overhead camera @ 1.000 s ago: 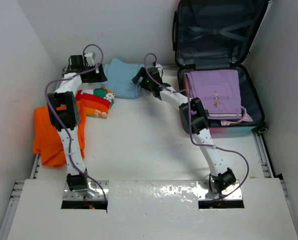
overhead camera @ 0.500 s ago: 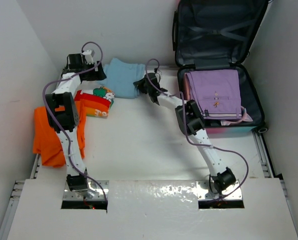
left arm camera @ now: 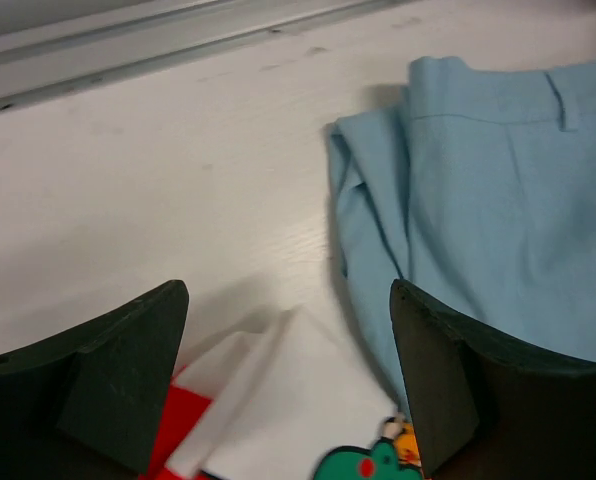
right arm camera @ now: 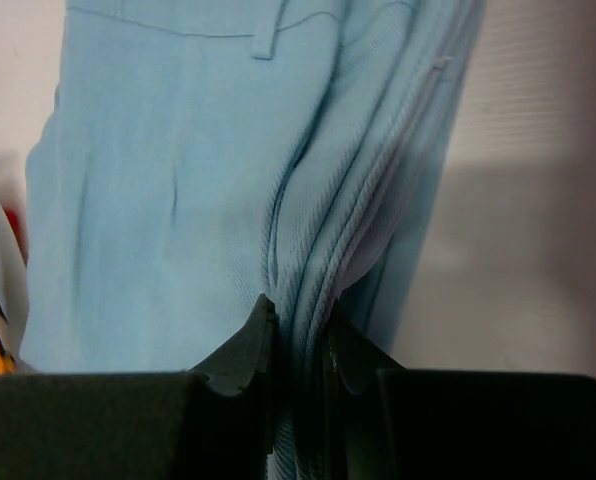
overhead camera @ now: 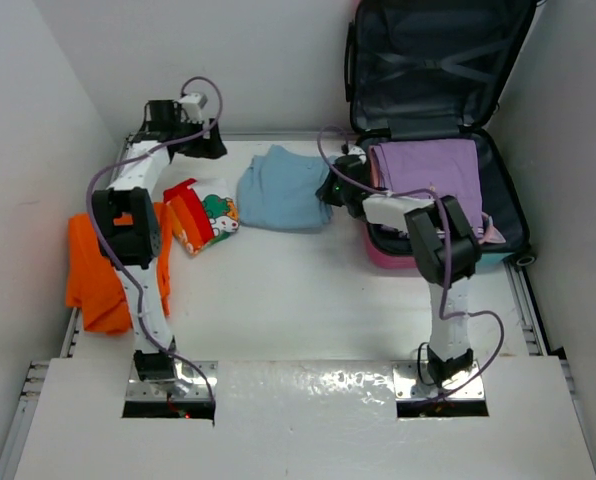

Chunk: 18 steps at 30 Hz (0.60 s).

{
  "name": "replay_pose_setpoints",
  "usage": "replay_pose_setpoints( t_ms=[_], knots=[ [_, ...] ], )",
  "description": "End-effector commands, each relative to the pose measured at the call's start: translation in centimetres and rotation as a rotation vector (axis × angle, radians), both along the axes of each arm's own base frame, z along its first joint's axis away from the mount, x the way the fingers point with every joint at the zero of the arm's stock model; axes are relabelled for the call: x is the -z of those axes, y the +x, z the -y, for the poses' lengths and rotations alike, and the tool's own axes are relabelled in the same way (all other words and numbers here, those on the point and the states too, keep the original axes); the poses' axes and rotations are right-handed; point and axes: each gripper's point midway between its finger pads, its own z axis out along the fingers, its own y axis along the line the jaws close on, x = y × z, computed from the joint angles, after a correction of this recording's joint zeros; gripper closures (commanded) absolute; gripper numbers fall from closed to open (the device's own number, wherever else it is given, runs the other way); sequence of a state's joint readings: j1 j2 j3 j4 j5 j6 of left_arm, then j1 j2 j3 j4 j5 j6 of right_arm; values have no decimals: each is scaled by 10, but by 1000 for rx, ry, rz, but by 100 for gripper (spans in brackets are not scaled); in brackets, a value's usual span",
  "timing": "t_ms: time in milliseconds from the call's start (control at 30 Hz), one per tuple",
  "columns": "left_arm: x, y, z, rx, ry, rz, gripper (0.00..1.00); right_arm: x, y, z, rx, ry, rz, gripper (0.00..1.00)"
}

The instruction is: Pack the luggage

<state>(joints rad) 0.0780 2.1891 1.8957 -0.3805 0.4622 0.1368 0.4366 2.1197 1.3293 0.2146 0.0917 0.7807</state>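
The luggage [overhead camera: 388,256] lies open at the back right, its dark lined lid [overhead camera: 428,70] raised against the wall. A folded purple garment [overhead camera: 428,185] lies in its base. Folded light blue trousers [overhead camera: 283,190] lie mid-table, just left of the luggage. My right gripper [overhead camera: 330,192] is shut on their right edge; in the right wrist view the jaws [right arm camera: 298,320] pinch a bunched fold of the trousers [right arm camera: 178,170]. My left gripper [overhead camera: 203,145] hangs open at the back left. In its wrist view the left gripper [left arm camera: 288,300] is above a red-and-white printed shirt [left arm camera: 278,400], with the trousers [left arm camera: 498,190] to the right.
The red-and-white cartoon shirt [overhead camera: 203,215] lies left of the trousers. An orange garment [overhead camera: 93,260] is crumpled at the left table edge. White walls close in the back and both sides. A metal rail [left arm camera: 178,50] runs along the back edge.
My right gripper has shut on the blue trousers and dragged them right, toward the luggage, the arm folding back. The printed shirt shifted a little right. The left gripper moved slightly right, still open.
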Motion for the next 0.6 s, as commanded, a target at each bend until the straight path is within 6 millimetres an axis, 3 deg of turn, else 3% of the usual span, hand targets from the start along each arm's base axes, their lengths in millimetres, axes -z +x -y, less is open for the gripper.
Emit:
replay_pose_setpoints(
  t_ms=[0,33,67,100,133,167,200,233,267,300,467,567],
  knots=[
    [-26,-27,49,178,23,29,21,-23,-28,-5,-254,-97,51,100],
    [-21,-36,71,230,24,9,21,-10,-50,-6,-325,-99,8,100],
    [-12,-49,78,263,19,-41,21,-20,-59,-3,-335,-100,16,100],
    [0,-62,83,278,2,-92,20,-16,-71,3,-343,-113,-7,100],
    [4,-74,92,304,-18,-122,13,2,-93,16,-338,-150,-58,100],
    [10,-89,97,329,-42,-168,6,-13,-99,24,-324,-160,-30,100],
    [18,-109,104,347,-46,-211,0,4,-121,34,-336,-198,-65,100],
    [22,-120,108,370,-39,-221,0,5,-129,39,-330,-214,-66,100],
    [41,-141,111,378,-22,-273,0,-2,-135,40,-338,-212,-51,100],
    [34,-150,122,400,-7,-255,0,8,-150,38,-367,-221,-77,100],
    [74,-173,140,321,48,-350,0,24,-182,25,-457,-259,-111,100],
    [91,-185,139,274,114,-404,0,25,-185,28,-436,-262,-117,100]
  ],
)
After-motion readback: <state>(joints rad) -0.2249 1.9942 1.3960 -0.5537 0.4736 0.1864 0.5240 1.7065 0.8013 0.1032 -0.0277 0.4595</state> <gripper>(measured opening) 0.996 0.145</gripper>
